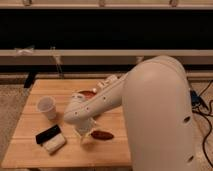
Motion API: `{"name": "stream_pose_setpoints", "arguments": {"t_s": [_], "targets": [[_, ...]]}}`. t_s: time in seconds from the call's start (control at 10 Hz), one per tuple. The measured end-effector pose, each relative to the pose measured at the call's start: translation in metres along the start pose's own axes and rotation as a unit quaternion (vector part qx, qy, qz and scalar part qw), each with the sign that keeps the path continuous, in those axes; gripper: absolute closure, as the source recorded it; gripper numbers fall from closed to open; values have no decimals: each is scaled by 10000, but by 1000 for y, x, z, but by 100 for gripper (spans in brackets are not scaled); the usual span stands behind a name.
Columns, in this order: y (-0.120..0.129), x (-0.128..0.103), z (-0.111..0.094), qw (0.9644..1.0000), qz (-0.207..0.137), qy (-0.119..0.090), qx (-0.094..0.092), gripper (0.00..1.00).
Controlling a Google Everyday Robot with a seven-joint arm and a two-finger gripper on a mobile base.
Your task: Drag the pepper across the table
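The pepper (102, 135) is a small dark red-brown pod lying on the light wooden table (30, 155), near its front edge and right of the middle. My gripper (84, 131) is at the end of the white arm (105, 97), low over the table, just left of the pepper and close to its left end. I cannot tell whether it touches the pepper. The arm reaches in from the right and hides part of the table's right side.
A white cup (46, 107) stands at the left of the table. A black-and-white block (50, 139) lies at the front left. An orange bowl (88, 93) shows partly behind the arm. Cables lie on the floor at the right (202, 102).
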Motion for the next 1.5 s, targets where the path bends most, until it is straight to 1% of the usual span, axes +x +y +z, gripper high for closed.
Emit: {"name": "stream_pose_setpoints", "arguments": {"t_s": [0.3,0.4,0.6,0.8,1.0,1.2,1.3,1.5], "targets": [[-15,0,8,9998,166,97,-41,20],[-20,0,11,9996,218,143,-72,22],[-23,2,15,9994,235,222,-107,38],[-22,5,20,9992,169,331,-133,59],[-20,8,21,9991,77,399,-137,79],[-17,10,19,9991,21,400,-151,97],[-16,11,17,9991,7,394,-160,100],[-13,8,13,9992,-25,327,-218,100]]}}
